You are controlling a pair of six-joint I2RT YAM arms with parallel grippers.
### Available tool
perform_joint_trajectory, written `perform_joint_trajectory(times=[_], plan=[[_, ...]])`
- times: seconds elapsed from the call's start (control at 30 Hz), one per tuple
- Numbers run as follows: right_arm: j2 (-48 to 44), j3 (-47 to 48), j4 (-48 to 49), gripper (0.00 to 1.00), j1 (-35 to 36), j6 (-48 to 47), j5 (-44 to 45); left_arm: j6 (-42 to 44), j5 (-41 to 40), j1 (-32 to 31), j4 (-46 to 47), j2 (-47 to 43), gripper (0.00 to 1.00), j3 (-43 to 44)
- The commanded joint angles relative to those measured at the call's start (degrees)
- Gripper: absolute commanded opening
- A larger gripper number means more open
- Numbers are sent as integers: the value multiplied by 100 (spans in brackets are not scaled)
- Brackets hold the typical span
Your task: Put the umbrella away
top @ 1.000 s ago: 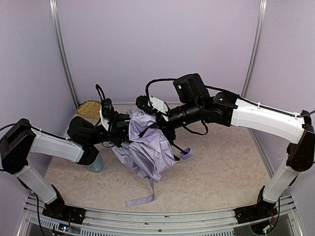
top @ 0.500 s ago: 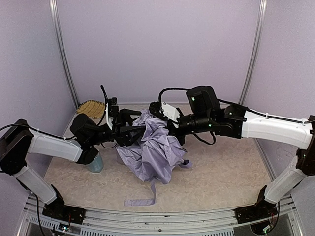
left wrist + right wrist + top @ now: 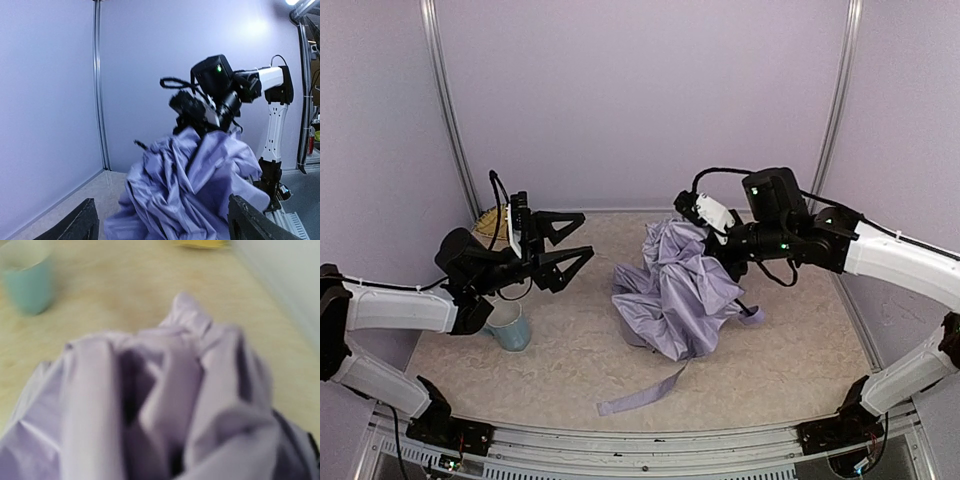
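**Umbrella** [image 3: 672, 292]: pale lavender, crumpled in a tall heap at the centre of the table [image 3: 800, 350], a little toward 3 o'clock. Its strap [image 3: 640, 392] trails flat from the heap toward 7 o'clock. Its small handle [image 3: 752, 316] shows at the heap's 4 o'clock.

**Left gripper** [image 3: 585, 234]: at the umbrella's 9 o'clock and clear of the fabric. Fingers [image 3: 75, 227] are spread wide and hold nothing.

**Right gripper** [image 3: 715, 240]: against the heap's top at 1 o'clock, where the fabric rises to meet it. Cloth fills its wrist view and hides the fingers, which are partly open, most likely gripping the cloth.

**Mug** [image 3: 508, 325]: teal, upright at the table's 8 o'clock, under the left arm.

**Woven straw piece** [image 3: 495, 217]: at 10 o'clock, in the far corner.
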Motion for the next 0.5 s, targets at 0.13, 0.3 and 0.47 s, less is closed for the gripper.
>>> perform_joint_trajectory(times=[0.13, 0.3, 0.47], plan=[[-799, 1390, -6, 0, -241, 354, 1370, 494, -222, -788, -288, 317, 67, -502], [-797, 1851, 13, 0, -241, 508, 1619, 1179, -169, -1446, -155, 1269, 87, -123], [-755, 1987, 77, 0, -241, 534, 1619, 1256, -156, -1474, -104, 2283, 95, 723]])
